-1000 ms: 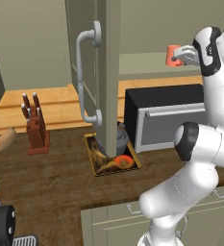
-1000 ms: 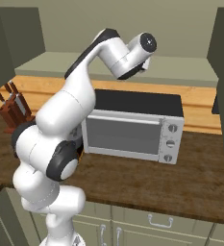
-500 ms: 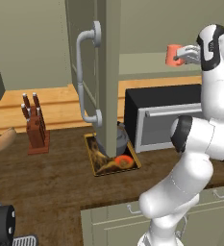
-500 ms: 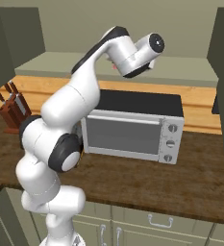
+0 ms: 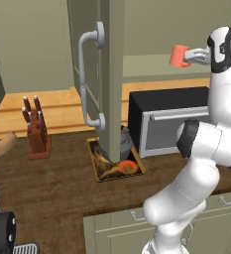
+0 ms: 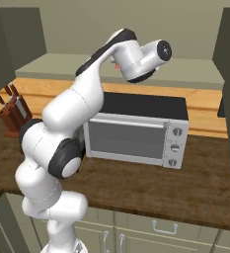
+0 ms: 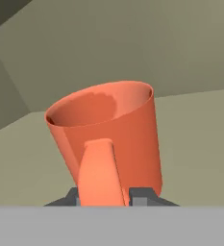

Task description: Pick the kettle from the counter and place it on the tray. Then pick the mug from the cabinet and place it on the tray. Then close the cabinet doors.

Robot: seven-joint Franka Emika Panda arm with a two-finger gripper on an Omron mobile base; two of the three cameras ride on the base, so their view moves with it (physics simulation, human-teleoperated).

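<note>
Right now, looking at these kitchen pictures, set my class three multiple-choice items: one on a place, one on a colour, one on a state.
1. Where does the kettle stand?
A. On the tray
B. On top of the microwave
C. On the cabinet shelf

2. What colour is the mug?
A. Dark grey
B. Salmon-orange
C. Pale green

3. How does the end effector stand to the mug?
A. Far from it, down by the counter
B. Resting on the knife block
C. At the mug's handle, a finger on each side

Answers:
1. A, since the left base view shows the dark kettle on the yellow-rimmed tray behind the cabinet door.
2. B, since the hand view shows its orange wall and rim.
3. C, since the hand view shows the two fingertips flanking the loop handle.
</note>
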